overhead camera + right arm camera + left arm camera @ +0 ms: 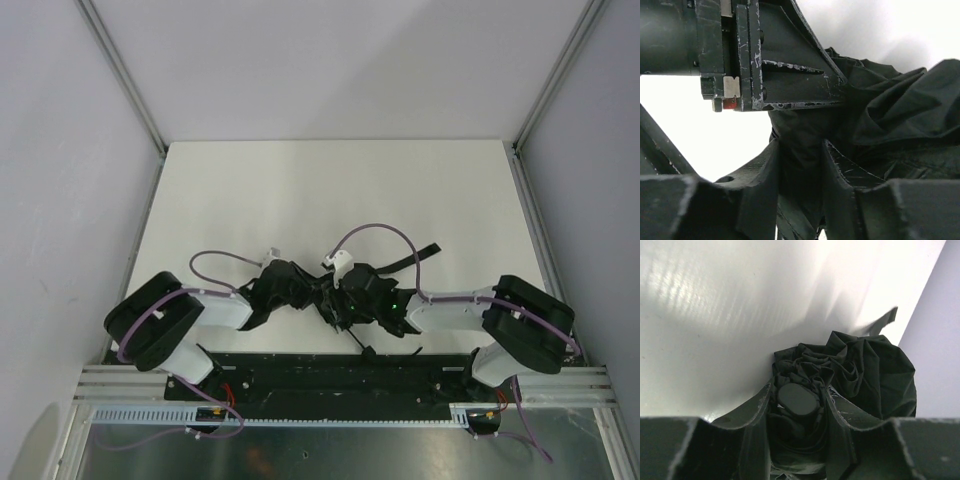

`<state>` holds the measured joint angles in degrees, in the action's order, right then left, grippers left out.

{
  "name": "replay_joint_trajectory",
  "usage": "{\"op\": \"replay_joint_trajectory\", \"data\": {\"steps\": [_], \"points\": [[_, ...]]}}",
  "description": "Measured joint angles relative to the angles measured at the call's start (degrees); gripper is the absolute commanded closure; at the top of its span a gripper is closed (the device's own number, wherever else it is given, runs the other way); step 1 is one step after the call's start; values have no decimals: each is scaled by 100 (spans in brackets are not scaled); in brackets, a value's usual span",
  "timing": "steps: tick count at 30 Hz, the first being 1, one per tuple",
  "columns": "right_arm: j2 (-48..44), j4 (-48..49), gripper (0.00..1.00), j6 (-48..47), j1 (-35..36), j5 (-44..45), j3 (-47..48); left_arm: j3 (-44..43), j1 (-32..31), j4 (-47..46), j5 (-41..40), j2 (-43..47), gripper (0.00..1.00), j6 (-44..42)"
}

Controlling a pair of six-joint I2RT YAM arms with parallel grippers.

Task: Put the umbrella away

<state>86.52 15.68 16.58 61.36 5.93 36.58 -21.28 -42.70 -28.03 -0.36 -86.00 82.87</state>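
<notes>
The black umbrella [330,296] lies collapsed and crumpled on the white table, between the two arms near the front edge. Its strap [418,256] sticks out to the back right. My left gripper [268,290] is shut on the umbrella's left end. In the left wrist view its fingers [760,410] clamp bunched fabric around the small oval cap [797,400]. My right gripper [372,296] is shut on the umbrella's right part. In the right wrist view the fabric [805,145] is pinched between the fingers [832,170], and the left gripper's body [765,65] shows just beyond.
The white table [340,190] stretches back to grey walls on three sides. The black base rail [330,375] with the arm mounts runs along the front edge. Purple cables [370,232] loop over both wrists.
</notes>
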Motion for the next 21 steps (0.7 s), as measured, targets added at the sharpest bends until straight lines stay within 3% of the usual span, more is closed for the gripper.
{"op": "replay_joint_trajectory", "data": {"steps": [3,6,15,17,21], "points": [[197,109,68,131,-92,13,94,-122,31,302,-166,61,100,-66],[431,293,57,247,-267,-120,205,-251,96,540,-367,66,100,-87],[800,599,41,439,-612,-616,289,-586,136,1119,-616,66,100,-74],[811,614,48,413,-684,-739,299,-708,133,1300,-654,55,100,-74],[916,721,83,341,-931,-1163,313,-907,138,1567,-706,-28,100,-74]]}}
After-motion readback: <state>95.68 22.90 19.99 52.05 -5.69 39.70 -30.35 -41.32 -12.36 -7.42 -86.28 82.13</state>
